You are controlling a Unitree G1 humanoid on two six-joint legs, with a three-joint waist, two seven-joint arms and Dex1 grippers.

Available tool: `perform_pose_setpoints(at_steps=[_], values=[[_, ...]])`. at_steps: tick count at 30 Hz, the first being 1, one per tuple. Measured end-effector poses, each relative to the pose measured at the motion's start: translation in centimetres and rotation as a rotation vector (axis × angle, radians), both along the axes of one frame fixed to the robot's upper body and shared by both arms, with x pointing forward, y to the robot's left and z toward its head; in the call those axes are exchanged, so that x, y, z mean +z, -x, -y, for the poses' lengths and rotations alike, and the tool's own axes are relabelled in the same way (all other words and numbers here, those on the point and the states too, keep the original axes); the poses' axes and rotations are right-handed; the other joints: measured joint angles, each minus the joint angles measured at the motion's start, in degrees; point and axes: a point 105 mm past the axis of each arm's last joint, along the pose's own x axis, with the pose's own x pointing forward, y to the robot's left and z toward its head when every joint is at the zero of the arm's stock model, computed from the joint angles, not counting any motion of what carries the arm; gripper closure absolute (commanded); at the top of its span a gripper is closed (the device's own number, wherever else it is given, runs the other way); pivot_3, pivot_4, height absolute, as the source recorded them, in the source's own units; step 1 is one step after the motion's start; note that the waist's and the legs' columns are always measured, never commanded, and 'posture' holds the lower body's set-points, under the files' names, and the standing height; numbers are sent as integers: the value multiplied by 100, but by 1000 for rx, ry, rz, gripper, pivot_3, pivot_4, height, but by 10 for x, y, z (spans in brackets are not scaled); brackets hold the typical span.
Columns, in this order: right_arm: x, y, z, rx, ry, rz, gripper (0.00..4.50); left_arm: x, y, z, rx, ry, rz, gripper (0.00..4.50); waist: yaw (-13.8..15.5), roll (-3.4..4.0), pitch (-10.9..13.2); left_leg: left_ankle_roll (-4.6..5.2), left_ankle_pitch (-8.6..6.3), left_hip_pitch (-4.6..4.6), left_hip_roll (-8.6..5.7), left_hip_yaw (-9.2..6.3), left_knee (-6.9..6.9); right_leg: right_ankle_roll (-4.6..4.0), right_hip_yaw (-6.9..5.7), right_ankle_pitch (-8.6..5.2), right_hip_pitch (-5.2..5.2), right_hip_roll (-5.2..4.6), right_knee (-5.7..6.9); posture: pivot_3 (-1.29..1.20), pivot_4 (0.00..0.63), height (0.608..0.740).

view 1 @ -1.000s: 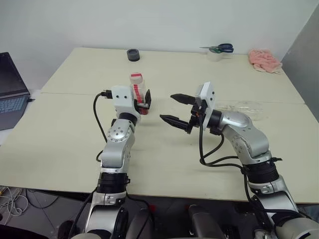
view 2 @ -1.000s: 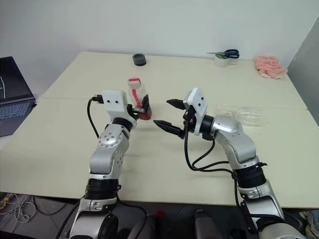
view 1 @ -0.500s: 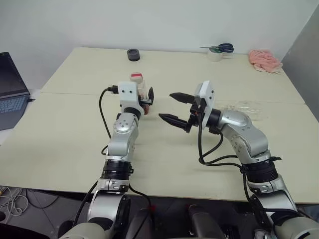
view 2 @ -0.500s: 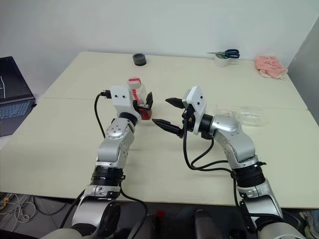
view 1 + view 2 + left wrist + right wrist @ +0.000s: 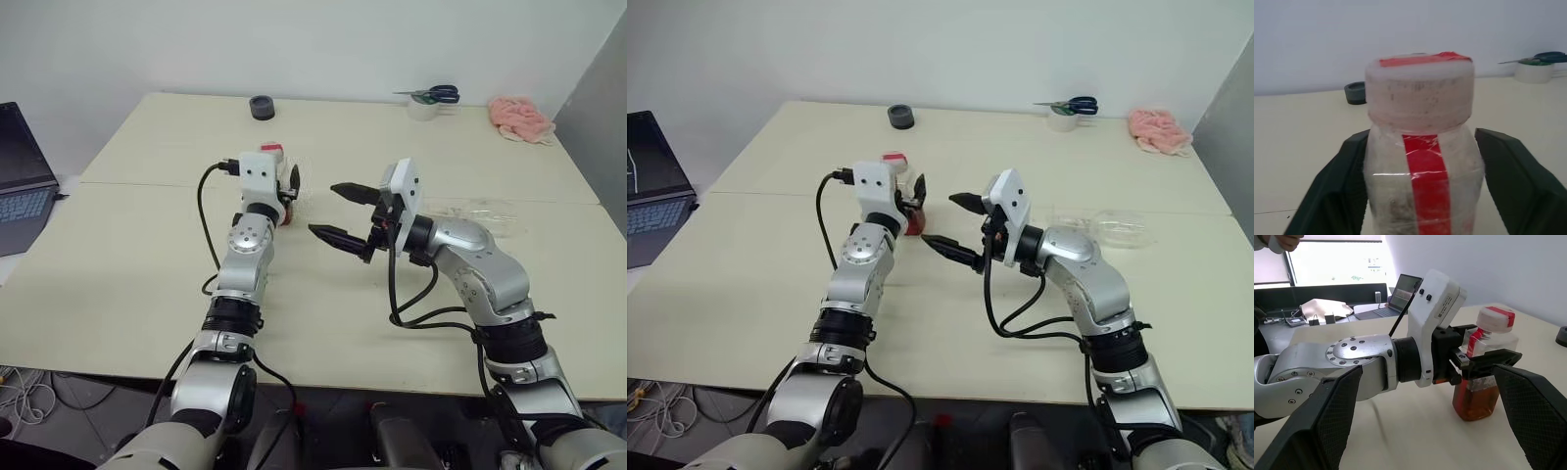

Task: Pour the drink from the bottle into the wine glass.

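The bottle (image 5: 1420, 147) stands upright on the table, clear with a red strip label and a red-and-white cap (image 5: 271, 150). The reddish-brown drink (image 5: 1476, 399) fills its lower part. My left gripper (image 5: 1422, 137) reaches level from the near side, one black finger pressed against each flank of the bottle. My right gripper (image 5: 323, 209) hovers just right of the bottle, pointing left at it, jaws wide open and holding nothing. The wine glass (image 5: 1107, 225), clear, appears to lie on its side on the table beyond my right forearm.
A black tape roll (image 5: 262, 107) sits at the table's far edge. A white tape roll (image 5: 423, 108) with blue-handled scissors (image 5: 438, 94) and a pink cloth (image 5: 519, 117) lie at the far right. An open laptop (image 5: 20, 176) is off the table's left side.
My left gripper has pushed forward around the bottle and its fingers have closed in against the bottle's sides. The right arm has kept still.
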Motion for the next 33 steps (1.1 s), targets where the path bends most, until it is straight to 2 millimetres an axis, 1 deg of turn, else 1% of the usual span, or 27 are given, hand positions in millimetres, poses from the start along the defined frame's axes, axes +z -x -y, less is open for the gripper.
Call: perform_pose_setpoints(at_steps=[2, 3, 8, 10, 12, 14, 16, 17, 18, 19, 21, 23, 28, 33], values=[[1, 1, 0, 1, 0, 3, 0, -1, 0, -1, 6, -1, 0, 2507, 0, 0, 0, 0, 0, 0, 0, 0, 0, 0, 1, 0, 0, 0, 0, 0, 150, 740], [1, 1, 0, 2, -1, 5, 0, -1, 0, -1, 7, -2, 2, 2563, 0, 0, 0, 0, 0, 1, 0, 0, 0, 0, 1, 0, 0, 0, 0, 0, 150, 740], [2, 1, 0, -5, -3, 7, 0, -1, -1, -4, 4, -15, 7, 2563, -5, 0, 0, 0, 0, 1, 0, 0, 0, 0, 1, 0, 0, 1, 1, 0, 150, 740], [4, 1, 3, -15, 13, 15, 0, 2, 2, -6, -31, -29, 14, 2564, -9, 1, 1, 0, 0, -5, 1, 1, -1, 0, 1, 0, -6, 1, 1, 0, 150, 740], [15, -6, 13, -78, 24, 42, 0, 11, 15, -4, -126, -18, 29, 2569, -17, 3, 3, -1, 0, -10, 1, 2, -3, -1, 2, 0, -11, -4, 3, 0, 150, 740], [39, -19, 25, -190, 6, 93, 0, 23, 33, 5, -267, 18, 42, 2572, -6, 3, 3, -2, 1, -13, 1, 1, -4, -1, 1, 0, -18, -8, 3, 0, 150, 740], [59, -27, 27, -259, -24, 95, 0, 31, 54, 16, -426, 33, 48, 2576, -28, 3, 3, -2, 0, -10, 5, 1, -9, -3, 2, 0, -19, -6, 4, 0, 150, 740], [63, -28, 24, -259, -24, 79, 0, 33, 65, 21, -491, 32, 48, 2576, -36, 3, 3, -1, 0, -8, 7, 1, -11, -6, 2, -2, -18, -5, 5, 0, 150, 740], [60, -27, 20, -247, -13, 51, 0, 31, 74, 25, -547, 29, 38, 2576, -43, 3, 3, -1, 0, -6, 7, -1, -14, -6, 0, -2, -16, -4, 4, 0, 150, 740], [56, -27, 17, -237, -1, 28, 0, 29, 78, 26, -570, 21, 27, 2576, -44, 3, 3, -1, 0, -5, 7, -1, -13, -7, 0, -3, -16, -3, 5, 0, 150, 740], [43, -26, 12, -219, 16, -37, 0, 18, 84, 25, -601, 1, -20, 2577, -51, 4, 4, 0, 0, -7, 5, 1, -8, -7, 2, -2, -16, -1, 5, 0, 150, 740], [41, -24, 11, -213, 19, -61, 0, 11, 86, 24, -609, -4, -51, 2577, -53, 5, 5, 0, 0, -10, 2, 3, -1, -5, 4, -2, -16, -2, 4, 0, 150, 740], [47, -12, 3, -173, 7, -61, 0, 11, 86, 28, -615, -12, -59, 2577, -47, 5, 5, 1, 0, -9, 3, 2, 0, -4, 4, -3, -14, 0, 3, 0, 150, 740], [33, -4, -18, -142, 11, -109, 0, 11, 87, 41, -652, -37, -59, 2577, -68, 5, 5, 1, 0, -9, 5, 3, -4, -5, 6, -2, -17, 3, 4, 0, 150, 740]])
